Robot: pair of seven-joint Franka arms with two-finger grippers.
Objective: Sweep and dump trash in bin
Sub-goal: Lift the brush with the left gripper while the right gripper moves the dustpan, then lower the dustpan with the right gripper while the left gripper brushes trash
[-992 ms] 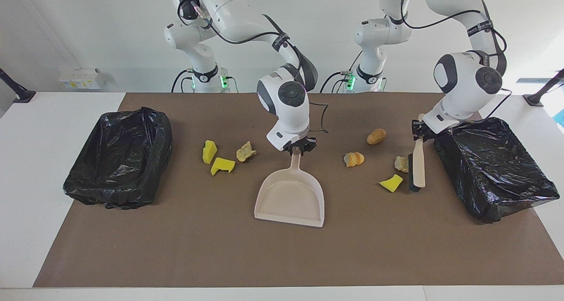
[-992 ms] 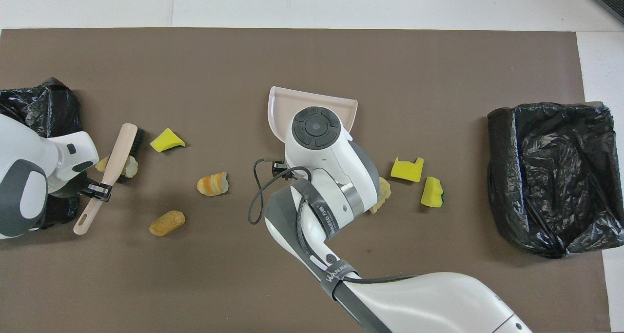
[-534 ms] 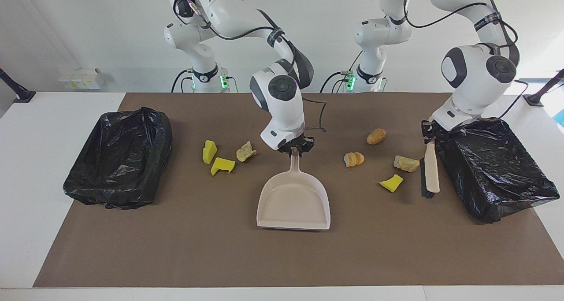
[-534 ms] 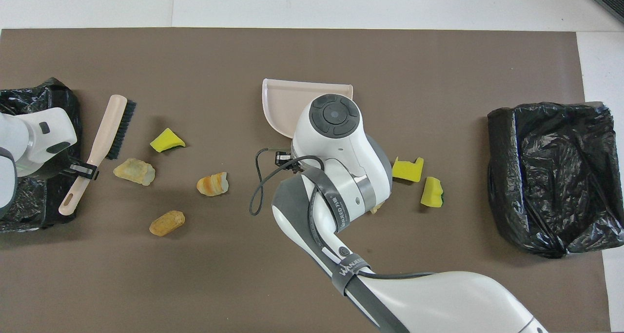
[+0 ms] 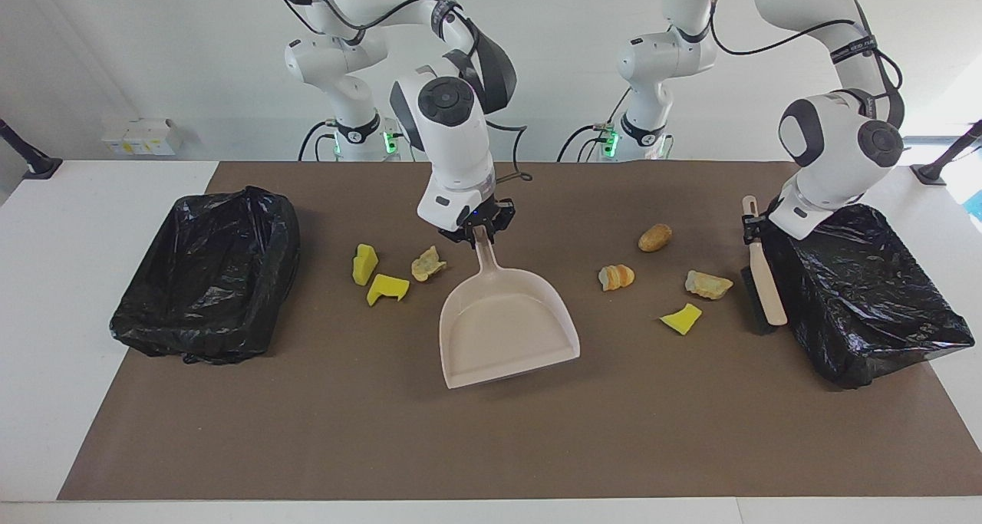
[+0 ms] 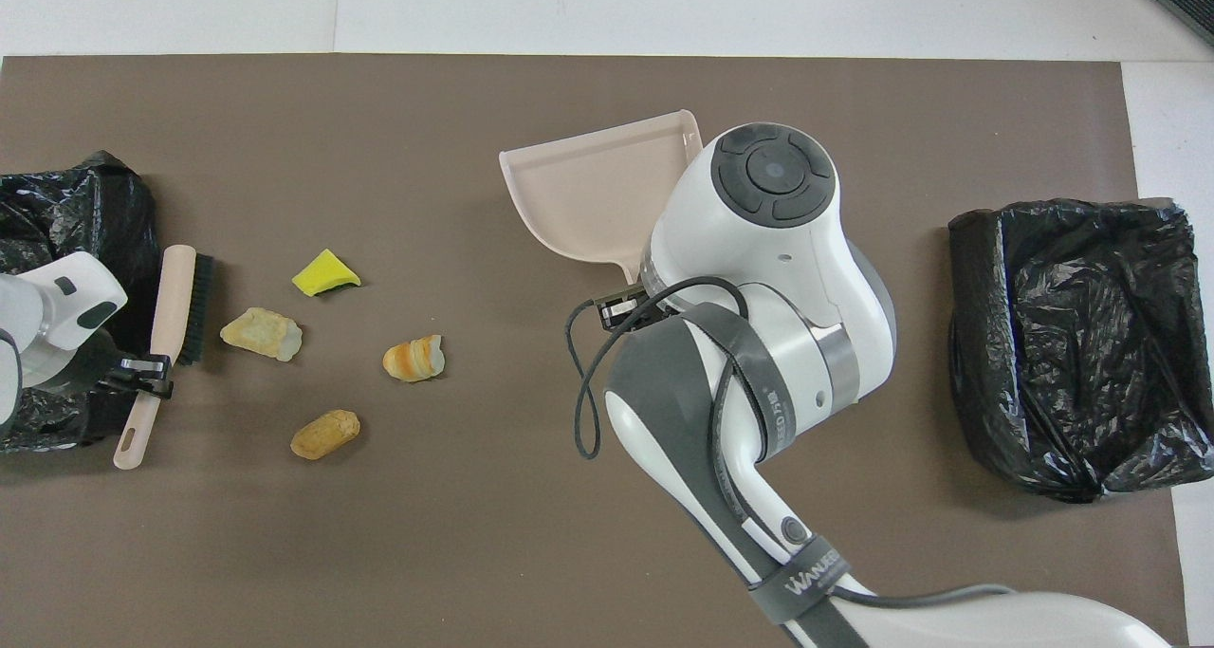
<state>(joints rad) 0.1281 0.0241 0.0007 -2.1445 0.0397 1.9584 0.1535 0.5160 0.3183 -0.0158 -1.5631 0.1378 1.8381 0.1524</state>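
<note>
Dustpan (image 5: 506, 328): lifted, swung askew since 1 s ago, handle clamped by right gripper (image 5: 481, 231). Brush (image 5: 761, 278): withdrawn binward, gripped by left gripper (image 5: 750, 225). Trash (image 5: 707, 284) unswept; repositioning judged underway.

White wall (image 5: 153, 48); white table (image 5: 46, 294); brown mat (image 5: 491, 447).

A beige dustpan (image 6: 593, 193) is seen at upper centre of the frame, tilted, its handle end hidden under the large white right arm (image 6: 759, 287) that enters from the lower right. At the left edge, a beige brush (image 6: 166, 321) with black bristles is clamped at its handle by the left gripper (image 6: 142, 379), beside a black-lined bin (image 6: 66, 221). A yellow sponge wedge (image 6: 324, 273), a pale crusty lump (image 6: 261, 333), an orange-striped lump (image 6: 413, 359) and a tan lump (image 6: 325, 434) are scattered at centre left. A second black-lined bin (image 6: 1076, 344) is placed at the right edge.
</note>
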